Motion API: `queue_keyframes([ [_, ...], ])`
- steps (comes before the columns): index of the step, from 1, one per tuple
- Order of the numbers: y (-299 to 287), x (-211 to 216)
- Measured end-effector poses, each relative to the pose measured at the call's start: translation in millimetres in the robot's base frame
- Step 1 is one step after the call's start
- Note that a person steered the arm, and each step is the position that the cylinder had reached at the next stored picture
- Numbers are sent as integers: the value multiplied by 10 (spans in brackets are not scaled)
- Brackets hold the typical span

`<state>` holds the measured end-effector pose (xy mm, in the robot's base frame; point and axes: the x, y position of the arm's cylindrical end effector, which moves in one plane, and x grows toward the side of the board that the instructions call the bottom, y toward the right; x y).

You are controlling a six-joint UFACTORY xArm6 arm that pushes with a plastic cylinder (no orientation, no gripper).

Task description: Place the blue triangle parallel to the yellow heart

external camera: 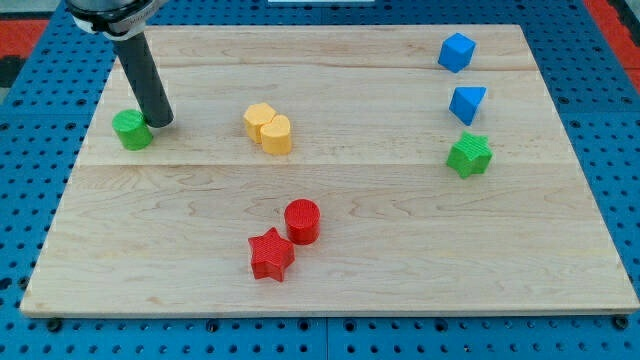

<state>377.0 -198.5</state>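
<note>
The blue triangle (pixel 467 103) lies near the view's right, between a blue cube (pixel 456 52) above it and a green star (pixel 469 155) below it. The yellow heart (pixel 275 134) lies left of the board's middle, touching a yellow hexagon-like block (pixel 259 119) at its upper left. My tip (pixel 160 122) rests at the view's left, touching the right side of a green cylinder (pixel 131 130), far from the blue triangle and well left of the yellow heart.
A red cylinder (pixel 302 221) and a red star (pixel 271 254) sit together near the bottom middle. The wooden board (pixel 340 290) lies on a blue perforated base (pixel 620 150). The arm's dark rod comes down from the top left.
</note>
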Motion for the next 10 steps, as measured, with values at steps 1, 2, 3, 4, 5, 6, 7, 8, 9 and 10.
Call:
queue_keyframes([
  [1,23,55],
  [2,468,489],
  [3,1186,577],
  [4,1962,624],
  [5,2405,1027],
  [6,3433,1090],
  [7,4367,914],
  [8,4266,511],
  [9,3973,510],
  [10,3809,633],
])
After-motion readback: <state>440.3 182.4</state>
